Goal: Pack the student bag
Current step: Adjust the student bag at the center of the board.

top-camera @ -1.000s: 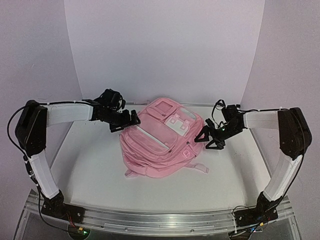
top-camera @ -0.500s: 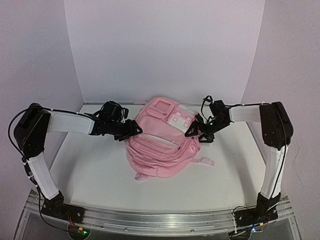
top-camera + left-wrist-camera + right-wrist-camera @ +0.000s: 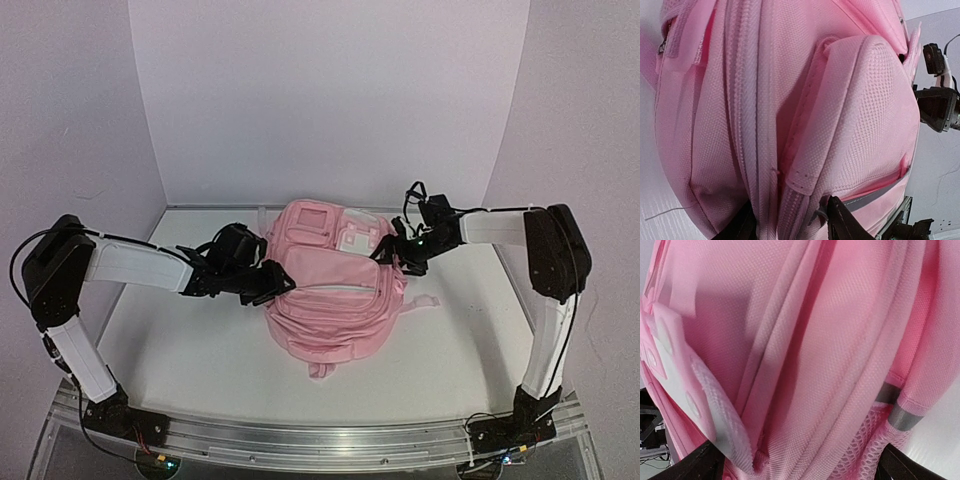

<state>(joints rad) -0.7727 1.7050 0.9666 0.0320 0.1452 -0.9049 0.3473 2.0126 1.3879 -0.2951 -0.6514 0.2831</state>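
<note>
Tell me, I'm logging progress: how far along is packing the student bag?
Done: nothing visibly packed; the student bag lies on the table. In hand: the left fingers straddle a zip seam; the right fingers stand open against its other side. Left: opening and filling; no items show.

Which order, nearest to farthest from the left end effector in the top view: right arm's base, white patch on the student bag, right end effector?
1. White patch, on the student bag's far top, right of the left end effector.
2. Right end effector, at the bag's right edge.
3. Right arm's base, at the near right corner.
</note>
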